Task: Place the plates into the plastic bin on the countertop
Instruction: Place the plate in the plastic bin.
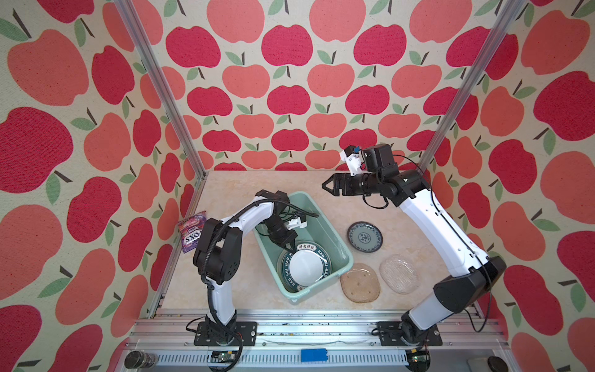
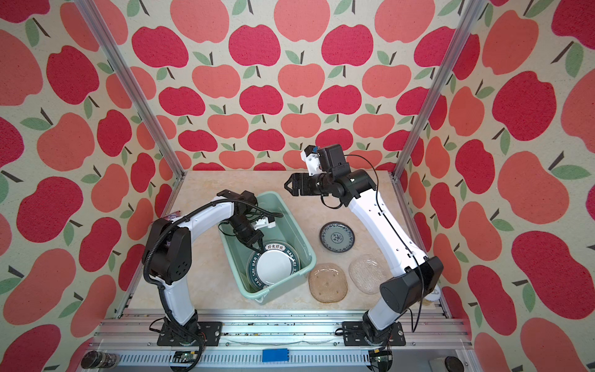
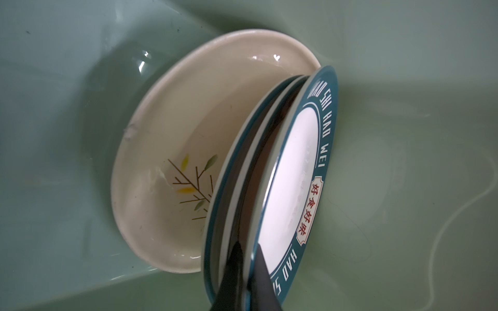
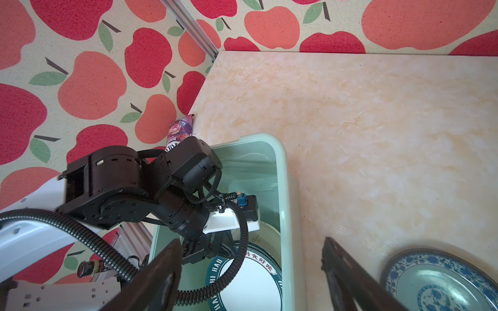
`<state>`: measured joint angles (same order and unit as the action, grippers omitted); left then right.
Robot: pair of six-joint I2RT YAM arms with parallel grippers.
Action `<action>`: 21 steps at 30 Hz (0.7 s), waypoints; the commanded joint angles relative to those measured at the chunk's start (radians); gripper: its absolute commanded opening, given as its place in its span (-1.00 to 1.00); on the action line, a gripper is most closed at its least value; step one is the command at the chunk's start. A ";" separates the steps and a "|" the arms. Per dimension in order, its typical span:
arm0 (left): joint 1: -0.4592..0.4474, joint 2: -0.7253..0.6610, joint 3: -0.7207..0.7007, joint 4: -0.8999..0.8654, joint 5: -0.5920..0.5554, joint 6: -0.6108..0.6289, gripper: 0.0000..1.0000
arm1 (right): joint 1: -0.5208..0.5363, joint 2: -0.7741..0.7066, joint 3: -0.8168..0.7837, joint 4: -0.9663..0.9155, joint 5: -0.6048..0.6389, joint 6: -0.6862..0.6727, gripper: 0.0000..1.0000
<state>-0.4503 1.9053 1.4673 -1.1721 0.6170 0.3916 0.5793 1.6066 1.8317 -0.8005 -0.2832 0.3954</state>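
**Left hand pinching a plate inside the green bin, right hand wide and empty**

Seen from above, two white and black robot arms reach over a cream marbled desk (image 1: 241, 183) enclosed by walls printed with red apples. A mint-green plastic bin (image 1: 322, 232) sits on the desk, near its middle and set at an angle.

The left hand (image 1: 287, 252) points down into the bin. Its two dark fingers (image 3: 234, 280) are closed thin on the rim of a lettered plate (image 1: 306, 265), white in the centre with a dark teal band carrying white letters and a small label of red characters. The wrist view shows this plate on top of a small stack, with the edge of at least one more dark-rimmed plate just under it. How many plates the stack holds I cannot tell. The stack rests in a larger pale leaf plate (image 3: 175, 150), which lies on the bin floor and has a sprig of thin brown twigs with yellow and green leaves.

The right hand (image 1: 325, 185) hovers in the air past the far end of the bin, pointing sideways, jaws spread wide with nothing between them.

Three plates lie on the desk to the right of the bin. A blue flowered plate (image 1: 364, 236) lies alone. Nearer the arm bases, a tan plate (image 1: 360, 282) with rounded corners is just beside the bin's corner, and a glass plate (image 1: 399, 273) lies next to it.

A purple candy bag (image 1: 191, 233) leans at the left edge of the desk.
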 commanded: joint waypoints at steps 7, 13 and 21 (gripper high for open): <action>-0.002 0.029 -0.056 0.075 -0.144 -0.030 -0.85 | -0.009 0.024 0.003 0.005 -0.017 0.017 0.65; 0.000 0.038 -0.065 0.089 -0.152 -0.037 -0.72 | -0.009 0.033 0.015 0.001 -0.016 0.019 0.65; 0.012 0.023 -0.100 0.133 -0.166 -0.064 -0.49 | -0.009 0.033 0.017 0.004 -0.021 0.025 0.65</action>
<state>-0.4465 1.9186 1.3869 -1.0702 0.5003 0.3477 0.5793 1.6276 1.8320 -0.8005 -0.2840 0.4030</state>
